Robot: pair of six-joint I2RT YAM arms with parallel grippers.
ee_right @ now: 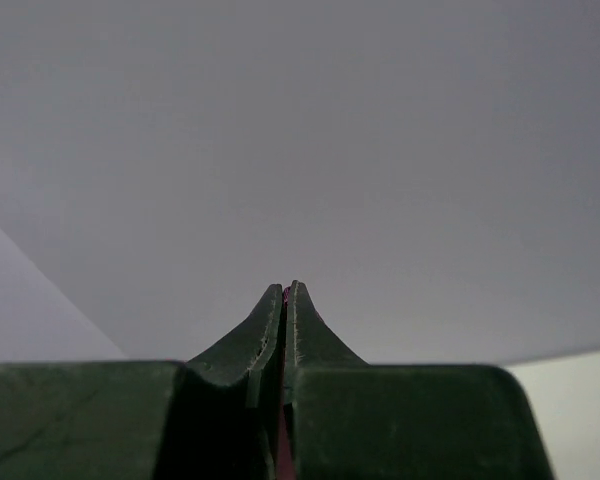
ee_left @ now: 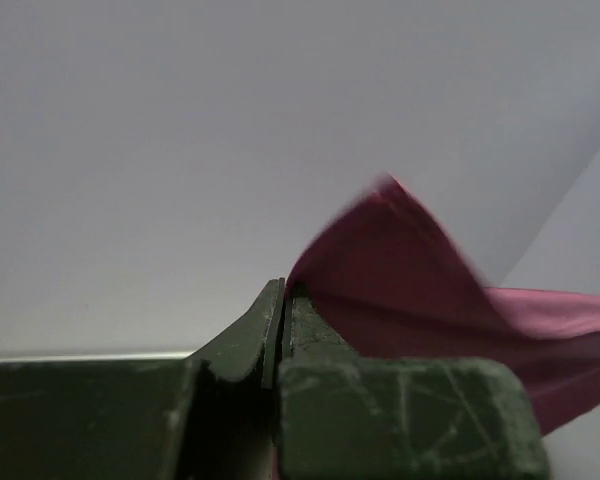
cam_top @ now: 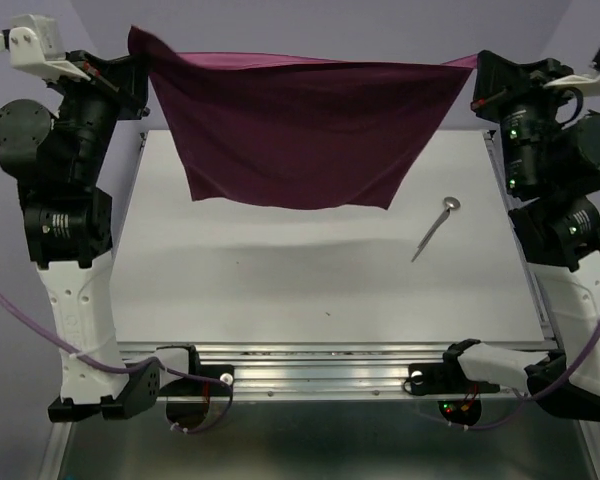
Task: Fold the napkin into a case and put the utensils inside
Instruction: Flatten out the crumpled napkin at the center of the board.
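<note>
Left end effector [ee_left: 283, 292]: pinches napkin [cam_top: 300, 130] corner | right end effector [ee_right: 286, 288]: pinches other corner | napkin: hanging

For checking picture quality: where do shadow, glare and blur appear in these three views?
Top external: the napkin throws a soft shadow on the table; the front rail glares. Left wrist: its tip is blurred, the left pincer sharp. Right wrist: flat, even light, no glare.

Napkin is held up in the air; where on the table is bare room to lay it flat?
Bare table runs from the left edge to the spoon, and from the hanging napkin to the near rail. Crowded only on the right, around the spoon.
</note>
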